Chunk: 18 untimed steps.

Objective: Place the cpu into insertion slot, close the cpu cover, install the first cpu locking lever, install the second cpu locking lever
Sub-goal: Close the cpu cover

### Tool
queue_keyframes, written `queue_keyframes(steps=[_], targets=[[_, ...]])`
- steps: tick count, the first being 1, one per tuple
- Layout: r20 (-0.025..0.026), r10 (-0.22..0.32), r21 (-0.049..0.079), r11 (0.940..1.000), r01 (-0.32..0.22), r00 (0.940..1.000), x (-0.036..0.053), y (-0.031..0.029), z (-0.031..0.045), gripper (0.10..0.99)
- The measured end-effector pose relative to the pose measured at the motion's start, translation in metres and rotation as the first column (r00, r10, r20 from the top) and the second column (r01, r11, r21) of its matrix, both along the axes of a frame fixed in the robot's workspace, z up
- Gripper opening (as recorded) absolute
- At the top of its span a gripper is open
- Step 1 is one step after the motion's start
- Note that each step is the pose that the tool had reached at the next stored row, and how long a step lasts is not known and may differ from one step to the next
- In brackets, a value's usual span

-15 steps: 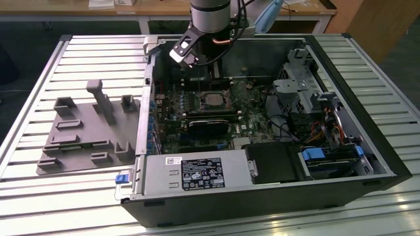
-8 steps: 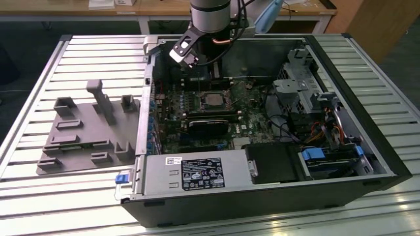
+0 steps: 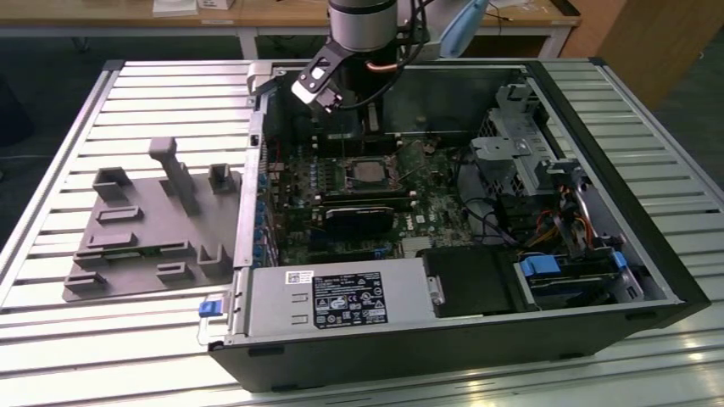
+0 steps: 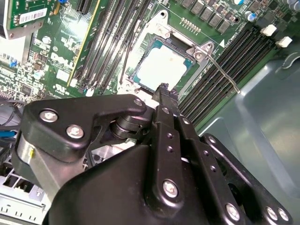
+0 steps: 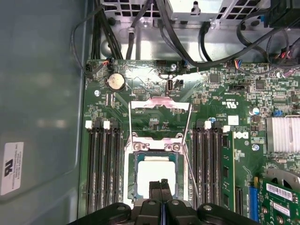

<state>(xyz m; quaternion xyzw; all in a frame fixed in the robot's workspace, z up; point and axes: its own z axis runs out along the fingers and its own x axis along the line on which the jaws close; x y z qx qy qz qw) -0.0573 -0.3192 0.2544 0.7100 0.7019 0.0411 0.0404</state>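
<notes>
The cpu [image 5: 156, 174] lies flat in the insertion slot [image 5: 132, 176], its pale metal top showing in both wrist views [image 4: 161, 68]. The cpu cover [image 5: 154, 146], a silver frame, appears to stand raised open. Two thin wire locking levers [image 5: 130, 123] [image 5: 188, 140] stand off the socket sides; one lever [image 4: 221, 70] sticks out past the socket corner. My gripper [image 5: 160, 183] is shut, fingertips together with nothing between them, just above the cpu's near edge [image 4: 164, 88]. In the exterior view the gripper [image 3: 371, 124] hangs inside the open computer case, over the socket [image 3: 368, 170].
Black memory slots [image 5: 101, 168] [image 5: 208, 168] flank the socket. A finned heatsink [image 5: 282, 134] and a green card [image 5: 276, 197] sit to one side. Cables [image 5: 140, 28] run along the case wall. A grey fixture tray [image 3: 147, 229] lies on the slatted table, on the exterior view's left.
</notes>
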Motion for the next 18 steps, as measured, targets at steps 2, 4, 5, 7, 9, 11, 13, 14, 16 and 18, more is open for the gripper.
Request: queue_keyframes(steps=[2, 4, 5, 7, 9, 11, 13, 14, 16, 18], targets=[[0.0, 0.0, 0.0, 1.0, 0.0, 1.0, 0.0, 0.0, 0.0016, 0.102], [0.0, 0.0, 0.0, 1.0, 0.0, 1.0, 0.0, 0.0, 0.0037, 0.102], [-0.0001, 0.0, 0.0, 1.0, 0.0, 1.0, 0.0, 0.0, 0.0047, 0.102], [0.0, 0.0, 0.0, 1.0, 0.0, 1.0, 0.0, 0.0, 0.0073, 0.102], [0.0001, 0.0, 0.0, 1.0, 0.0, 1.0, 0.0, 0.0, 0.0079, 0.102], [0.0002, 0.0, 0.0, 1.0, 0.0, 1.0, 0.0, 0.0, 0.008, 0.102], [0.0001, 0.0, 0.0, 1.0, 0.0, 1.0, 0.0, 0.0, 0.0081, 0.102], [-0.0001, 0.0, 0.0, 1.0, 0.0, 1.0, 0.0003, 0.0, 0.0082, 0.102], [-0.0001, 0.0, 0.0, 1.0, 0.0, 1.0, 0.0016, 0.0, 0.0082, 0.102], [0.0, 0.0, 0.0, 1.0, 0.0, 1.0, 0.0045, 0.0, 0.0081, 0.102]])
